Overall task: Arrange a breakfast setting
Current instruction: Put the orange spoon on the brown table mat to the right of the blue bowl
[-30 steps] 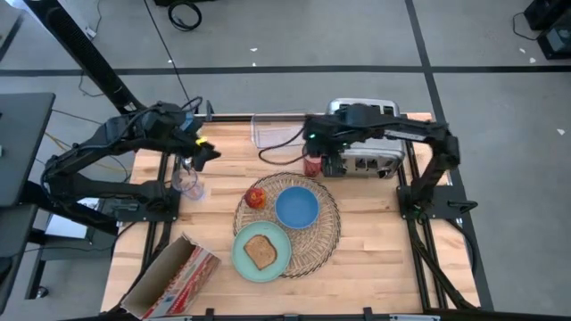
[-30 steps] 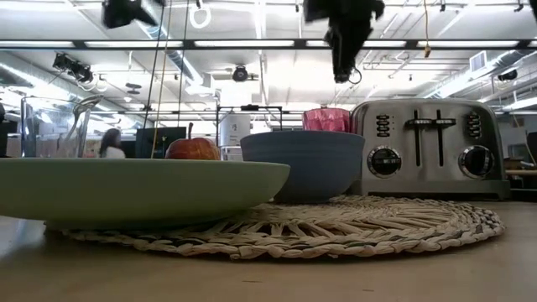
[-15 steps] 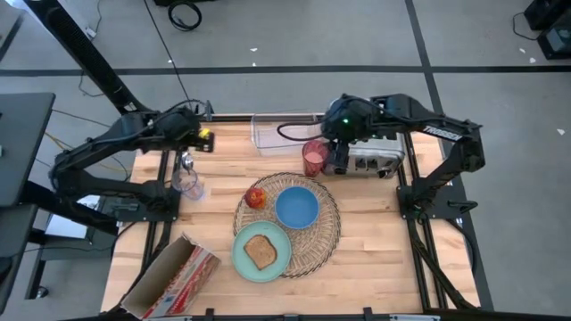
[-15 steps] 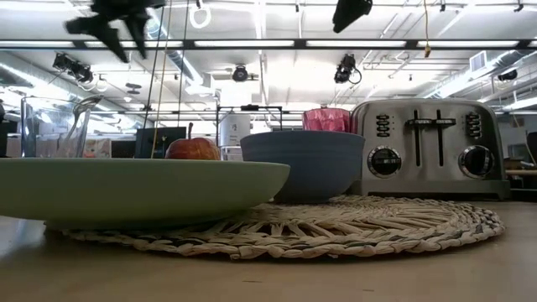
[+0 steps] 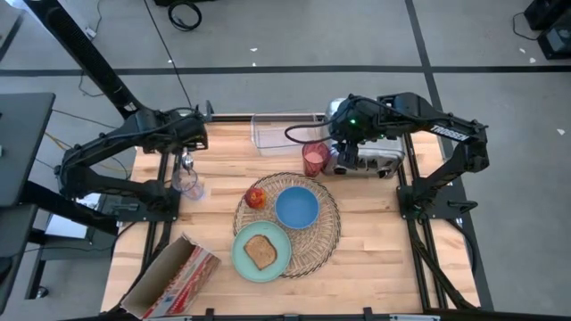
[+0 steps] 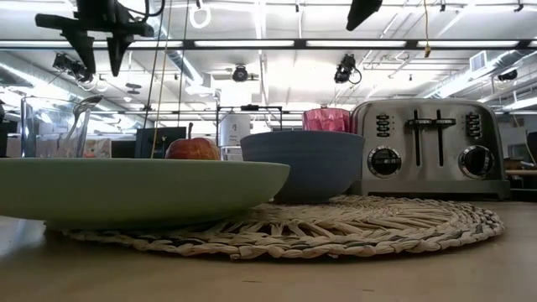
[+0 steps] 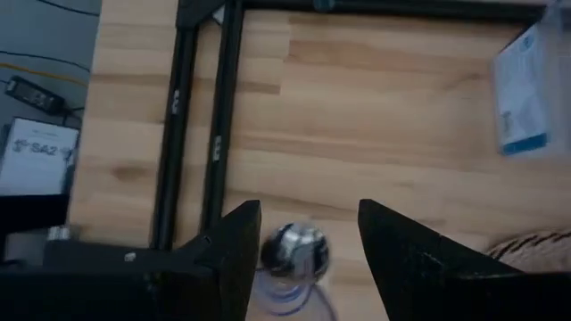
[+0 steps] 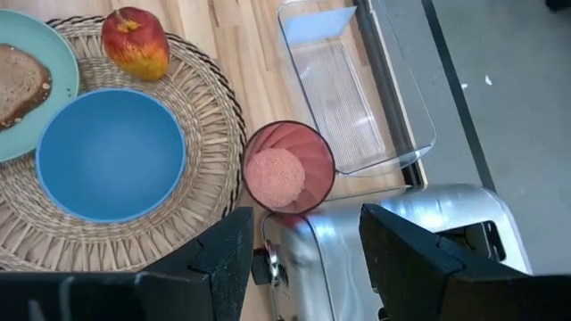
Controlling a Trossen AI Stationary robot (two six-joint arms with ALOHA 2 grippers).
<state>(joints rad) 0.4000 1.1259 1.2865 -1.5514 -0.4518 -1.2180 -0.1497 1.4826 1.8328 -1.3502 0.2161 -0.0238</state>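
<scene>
You had both hands spread and empty: right hand [image 8: 303, 259] above the pink cup [image 8: 288, 168], left hand [image 7: 308, 241] over the bench [image 7: 357, 116].

Right end effector [image 8: 303, 254] back over toaster [image 5: 370, 159], off pink cup [image 5: 314, 158].

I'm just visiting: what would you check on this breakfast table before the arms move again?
1. Left gripper empty, jaws apart: ok.
2. Right gripper empty, jaws apart: ok.
3. Pink cup upright, beside the toaster, off the placemat: ok.
4. Toast slice on the green plate: ok.
5. Blue bowl and apple on the placemat: ok.
6. Utensil beside the plate: none.
</scene>
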